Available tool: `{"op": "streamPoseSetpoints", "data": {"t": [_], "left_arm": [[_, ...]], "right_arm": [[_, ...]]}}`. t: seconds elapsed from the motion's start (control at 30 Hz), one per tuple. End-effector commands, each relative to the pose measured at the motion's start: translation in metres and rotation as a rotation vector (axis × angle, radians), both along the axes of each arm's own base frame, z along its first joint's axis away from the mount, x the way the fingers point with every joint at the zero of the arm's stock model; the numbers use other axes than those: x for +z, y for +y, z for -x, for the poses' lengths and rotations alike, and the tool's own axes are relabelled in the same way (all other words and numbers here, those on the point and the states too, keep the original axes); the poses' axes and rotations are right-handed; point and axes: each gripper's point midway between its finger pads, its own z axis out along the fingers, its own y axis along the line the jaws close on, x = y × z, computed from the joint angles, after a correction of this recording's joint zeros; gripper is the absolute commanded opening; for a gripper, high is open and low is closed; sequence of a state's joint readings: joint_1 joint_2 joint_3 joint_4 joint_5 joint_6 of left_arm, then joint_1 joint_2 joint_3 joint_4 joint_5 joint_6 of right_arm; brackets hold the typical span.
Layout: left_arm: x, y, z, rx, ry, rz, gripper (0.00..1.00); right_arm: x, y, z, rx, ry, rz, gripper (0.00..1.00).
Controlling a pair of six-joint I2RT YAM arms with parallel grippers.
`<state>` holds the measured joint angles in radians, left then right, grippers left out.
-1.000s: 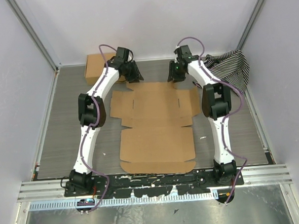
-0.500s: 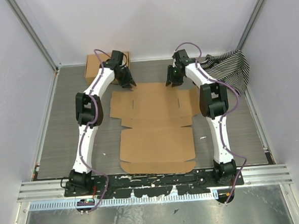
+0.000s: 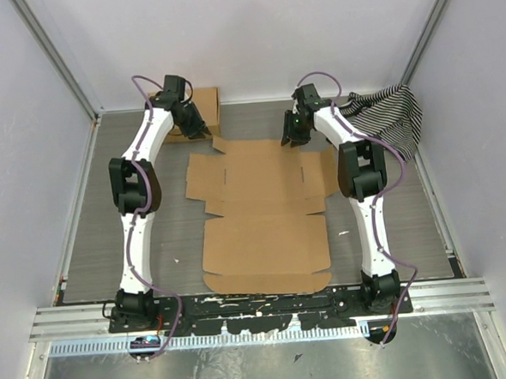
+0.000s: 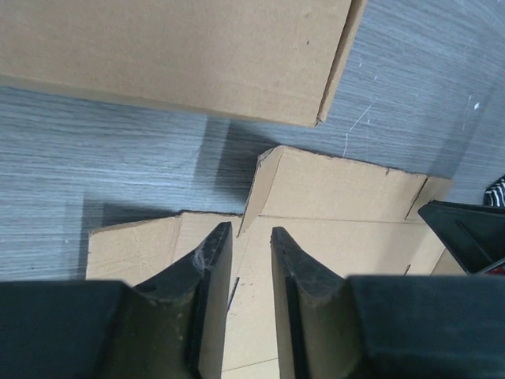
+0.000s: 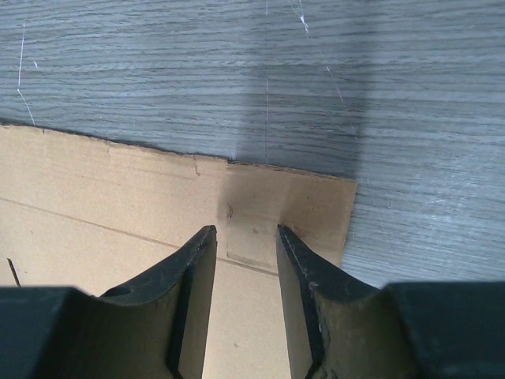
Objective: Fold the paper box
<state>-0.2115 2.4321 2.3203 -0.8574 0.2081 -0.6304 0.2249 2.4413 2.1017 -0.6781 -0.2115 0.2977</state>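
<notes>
Evidently left gripper (image 4: 248,234) hovers and right gripper (image 5: 243,233) rests on the cardboard, both narrowly parted, empty, ready to lift flaps of the paper box (image 3: 263,215).

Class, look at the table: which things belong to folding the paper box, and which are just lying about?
Belong to the job: flat brown corrugated-cardboard die-cut sheet with flaps; left tool; right tool.
Lying about: small closed brown cardboard box; black-and-white striped cloth.
</notes>
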Motion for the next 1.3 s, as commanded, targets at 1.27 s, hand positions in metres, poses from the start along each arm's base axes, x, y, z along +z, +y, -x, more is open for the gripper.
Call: {"op": "streamPoseSetpoints", "data": {"t": [1.27], "left_arm": [[-0.042,-0.057,0.001,-0.09,0.017,-0.005,0.14]], "right_arm": [[-0.028,-0.004,0.014,0.002,0.085,-0.015,0.42]]}}
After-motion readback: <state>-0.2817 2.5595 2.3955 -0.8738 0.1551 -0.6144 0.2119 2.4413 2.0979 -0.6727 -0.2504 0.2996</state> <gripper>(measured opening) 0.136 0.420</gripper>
